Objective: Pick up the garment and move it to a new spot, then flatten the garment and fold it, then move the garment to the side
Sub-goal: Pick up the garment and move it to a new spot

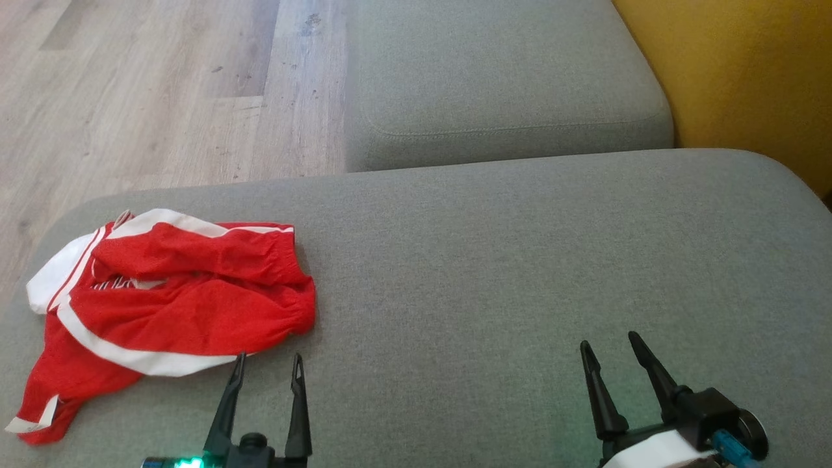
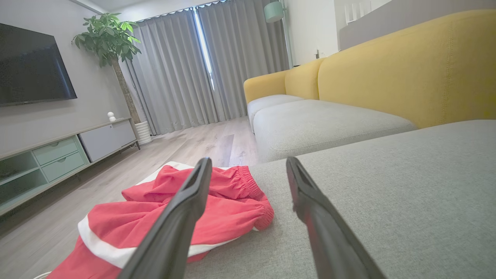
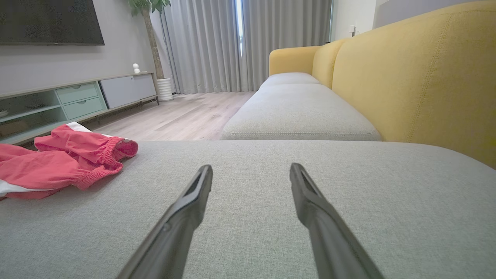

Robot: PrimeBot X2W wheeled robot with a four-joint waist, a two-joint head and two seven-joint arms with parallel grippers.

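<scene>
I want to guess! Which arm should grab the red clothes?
Left. The left jaws, open, sit right beside the red garment; the right jaws are far across the grey cushion.

The garment (image 1: 169,292) lies on the near cushion (image 1: 520,260) at the frame's left, the left gripper (image 1: 270,357) just below it, the right gripper (image 1: 608,339) lower right; a second cushion (image 1: 500,71) sits top centre

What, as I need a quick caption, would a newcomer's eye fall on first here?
A crumpled red garment with white stripes lies at the left end of the grey cushion. The left gripper, open, points at its near edge; the right gripper, also open, hangs over bare cushion, beside a yellow sofa back.
</scene>
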